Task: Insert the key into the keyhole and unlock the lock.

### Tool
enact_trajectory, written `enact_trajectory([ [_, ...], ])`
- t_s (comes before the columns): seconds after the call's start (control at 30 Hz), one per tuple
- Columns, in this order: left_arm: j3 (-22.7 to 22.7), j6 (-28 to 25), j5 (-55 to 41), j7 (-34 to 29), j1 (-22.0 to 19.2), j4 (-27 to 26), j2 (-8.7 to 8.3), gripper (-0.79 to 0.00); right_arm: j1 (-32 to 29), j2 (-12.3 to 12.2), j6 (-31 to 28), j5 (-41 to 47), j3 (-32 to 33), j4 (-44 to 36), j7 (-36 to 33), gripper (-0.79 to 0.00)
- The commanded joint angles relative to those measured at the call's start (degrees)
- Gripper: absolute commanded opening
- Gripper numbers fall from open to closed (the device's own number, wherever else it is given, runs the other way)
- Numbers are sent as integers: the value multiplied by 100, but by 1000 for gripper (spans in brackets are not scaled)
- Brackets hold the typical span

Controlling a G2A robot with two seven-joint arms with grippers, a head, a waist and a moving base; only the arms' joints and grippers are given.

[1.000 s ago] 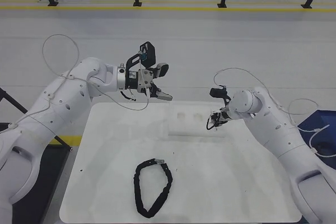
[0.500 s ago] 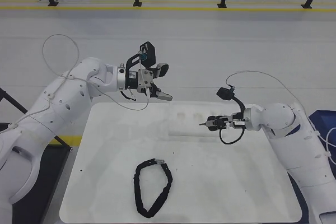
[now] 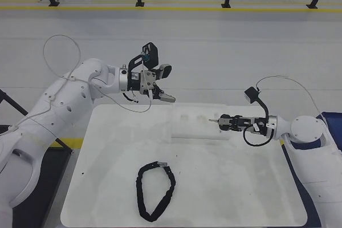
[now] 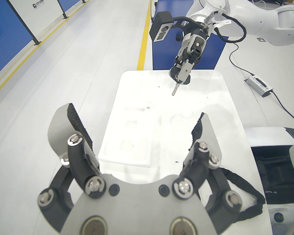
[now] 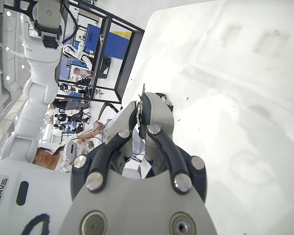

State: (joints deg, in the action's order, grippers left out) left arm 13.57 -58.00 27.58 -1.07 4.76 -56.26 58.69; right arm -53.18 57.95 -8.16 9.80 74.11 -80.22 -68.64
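One key [image 3: 213,120], pinched by its head in the right claw [image 3: 226,122], with the blade jutting out level and aimed across the surface [image 3: 245,188] toward the left arm's side. Clamped tight on that head, fingers [image 5: 159,113] nearly meeting. Hangs above the far part of the surface, just beside the white foam tray [image 3: 188,130]. Left claw [image 4: 134,121] spread wide and empty, up over the far edge. Black chain lock [image 3: 155,191] flat on the near half, well apart from both claws, stretched roughly near-to-far, with what looks like the lock body [image 3: 159,165] at its far end. Lies nearer the robot and leftward of the key tip, off the blade's line. Probably calls for lowering, drawing back and re-aiming the blade. Cannot tell the keyhole's facing: too small.
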Motion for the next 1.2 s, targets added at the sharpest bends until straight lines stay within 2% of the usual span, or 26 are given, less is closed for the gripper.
enact_trajectory([
  [0.0,0,0,0,0,0,0,0,0,2,0,1,-7,-2,-3,-2,-785],
  [0.13,10,41,16,-6,4,-19,0,0,2,0,1,-7,-2,-3,-2,-785],
  [0.3,245,515,462,-243,69,-452,-72,0,2,0,1,-7,-2,-3,-2,-785],
  [0.43,344,645,551,-265,462,-387,-162,0,2,0,1,-7,-2,-3,-2,-785],
  [0.6,354,426,743,-375,898,-237,-207,0,2,0,1,-7,-2,-3,-2,-785],
  [0.77,351,58,1274,-100,1243,-85,-168,0,2,0,1,-7,-2,-3,-2,-785],
  [0.93,76,0,1650,94,1489,-43,-81,0,2,0,1,-7,-2,-3,-2,-785],
  [1.03,-375,0,1499,-152,1437,-112,-68,0,2,0,1,-7,-2,-3,-2,-785],
  [1.17,-383,0,1149,-836,1527,-212,-67,0,2,0,1,-7,-2,-3,-2,-785],
])
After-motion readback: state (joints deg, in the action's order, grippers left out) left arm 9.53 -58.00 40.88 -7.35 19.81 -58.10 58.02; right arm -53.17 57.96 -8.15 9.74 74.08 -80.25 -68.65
